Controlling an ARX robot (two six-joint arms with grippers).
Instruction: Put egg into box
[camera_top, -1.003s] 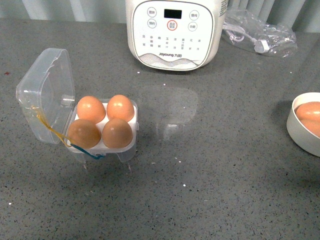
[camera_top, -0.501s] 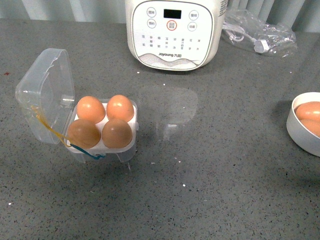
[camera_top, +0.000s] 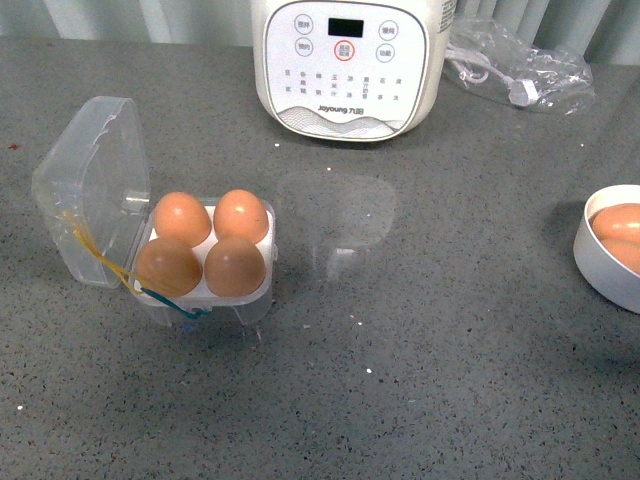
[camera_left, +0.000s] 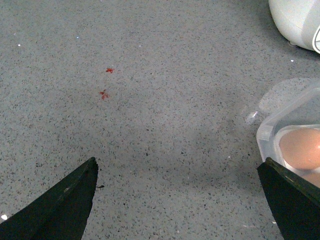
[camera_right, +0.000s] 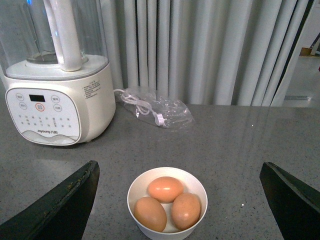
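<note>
The box (camera_top: 258, 290) stands at the left of the counter with its clear lid (camera_top: 92, 190) swung open to the left. An egg (camera_top: 235, 265) sits in every cell of its white tray. No arm shows in the front view. My left gripper (camera_left: 180, 170) hangs open over bare counter, with a corner of the box (camera_left: 267, 131) and one egg (camera_left: 302, 147) beside one finger. My right gripper (camera_right: 180, 165) is open and empty, facing a white bowl (camera_right: 135, 187) that holds three brown eggs (camera_right: 166, 189).
A white appliance with a control panel (camera_top: 345, 65) stands at the back centre. A clear bag with a cable (camera_top: 515, 65) lies to its right. The bowl (camera_top: 600, 265) sits at the counter's right edge. Small red marks (camera_left: 105, 94) dot the counter.
</note>
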